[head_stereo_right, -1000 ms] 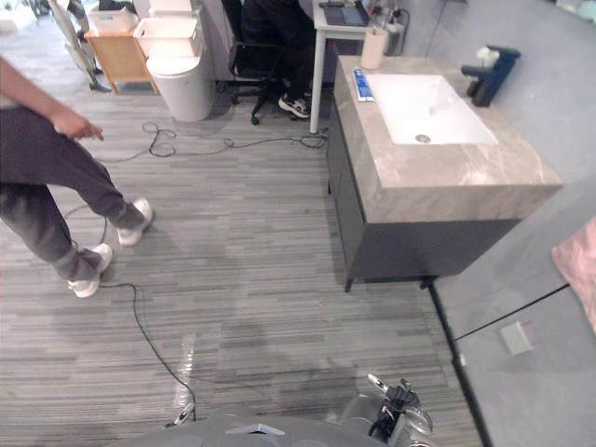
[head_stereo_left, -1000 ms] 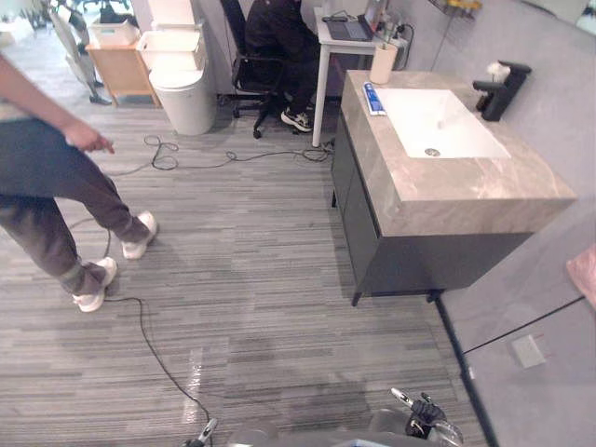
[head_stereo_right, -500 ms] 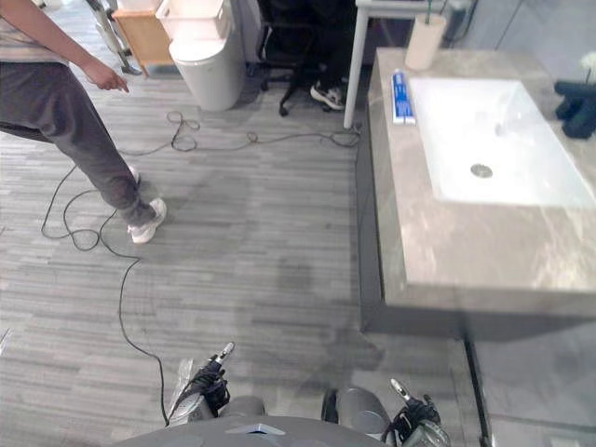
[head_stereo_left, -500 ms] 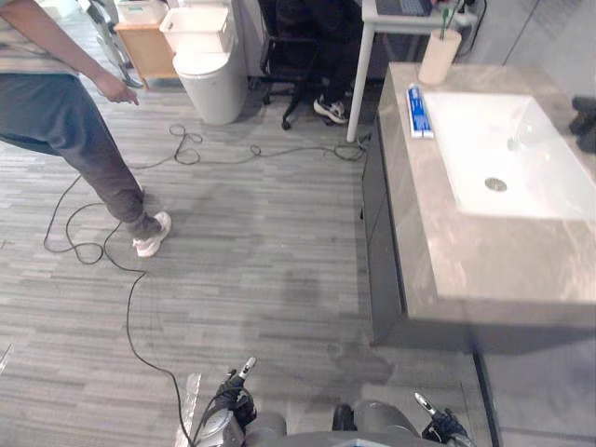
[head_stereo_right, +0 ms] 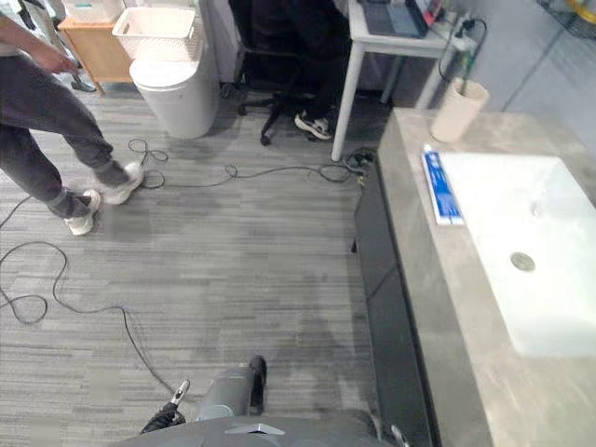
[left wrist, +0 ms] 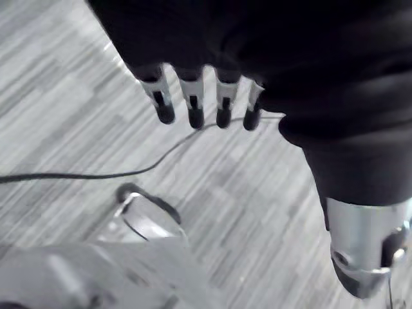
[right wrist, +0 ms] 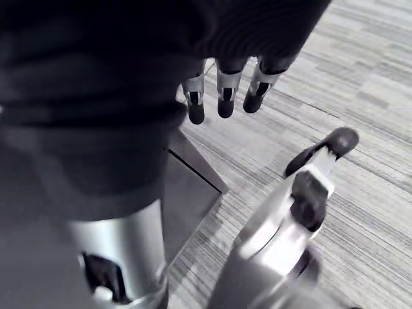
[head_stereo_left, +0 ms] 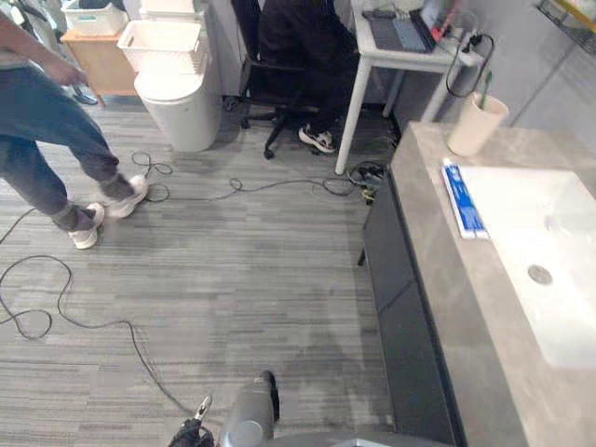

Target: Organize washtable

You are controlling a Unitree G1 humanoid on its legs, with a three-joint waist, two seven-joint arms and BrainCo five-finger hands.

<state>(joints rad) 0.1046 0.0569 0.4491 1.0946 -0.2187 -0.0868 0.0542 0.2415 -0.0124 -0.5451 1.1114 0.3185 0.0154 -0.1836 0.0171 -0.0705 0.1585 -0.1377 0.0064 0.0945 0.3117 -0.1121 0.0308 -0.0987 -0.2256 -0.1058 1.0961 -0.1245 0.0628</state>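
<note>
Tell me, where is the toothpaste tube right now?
In the left eye view the toothpaste tube lies flat on the grey countertop at right, beside the white sink, nearer than the beige cup.

Bare counter [head_stereo_left: 456, 279] before toothpaste [head_stereo_left: 463, 198], cup [head_stereo_left: 475, 126]

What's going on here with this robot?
The robot stands beside the grey stone-topped washtable, not yet handling anything: its left hand and right hand hang open and empty. A blue toothpaste tube lies beside the white sink, a beige cup stands at the far corner. A person walks nearby.
</note>
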